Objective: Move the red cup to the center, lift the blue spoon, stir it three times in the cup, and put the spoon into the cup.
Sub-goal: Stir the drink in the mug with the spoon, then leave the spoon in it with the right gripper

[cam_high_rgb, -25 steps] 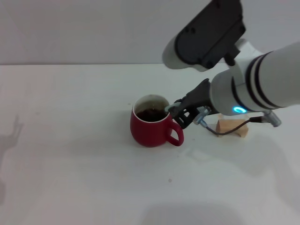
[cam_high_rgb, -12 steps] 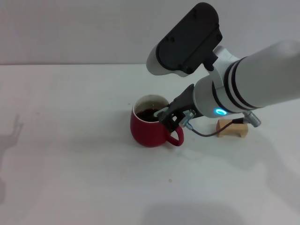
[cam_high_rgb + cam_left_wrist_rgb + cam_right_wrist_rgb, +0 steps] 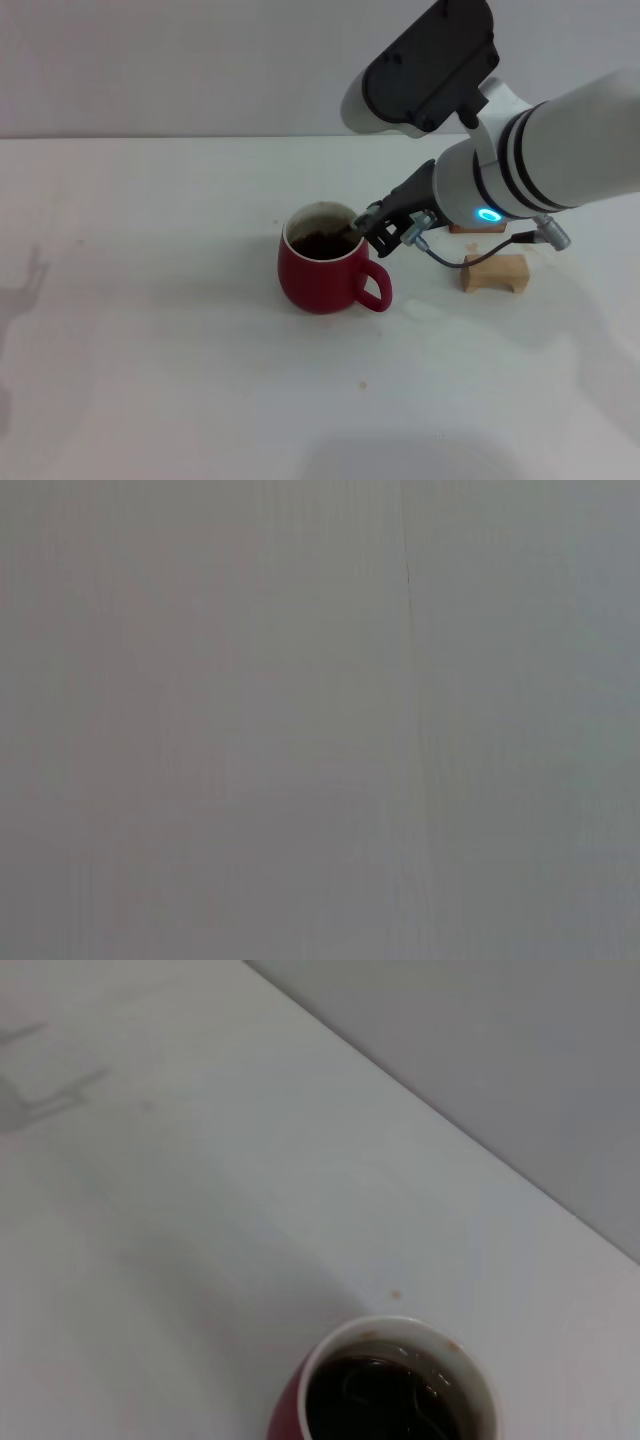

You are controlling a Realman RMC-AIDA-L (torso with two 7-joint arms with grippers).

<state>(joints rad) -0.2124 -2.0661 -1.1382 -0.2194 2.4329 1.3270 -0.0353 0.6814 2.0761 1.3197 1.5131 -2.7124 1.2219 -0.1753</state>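
The red cup stands on the white table near the middle, with its handle toward the front right and dark liquid inside. My right gripper is at the cup's right rim, shut on the blue spoon. The spoon slants down into the liquid. The right wrist view looks down on the cup, and the spoon's bowl shows faintly in the liquid. My left gripper is out of view, and its wrist view shows only a plain grey surface.
A pale wooden block lies right of the cup under the right arm's cable. An orange-brown block shows partly behind the right arm. The table's far edge meets a grey wall.
My right gripper swung with the spoon over the cup: first a little to the left, now back right and a little lower at the rim. The cup stayed put.
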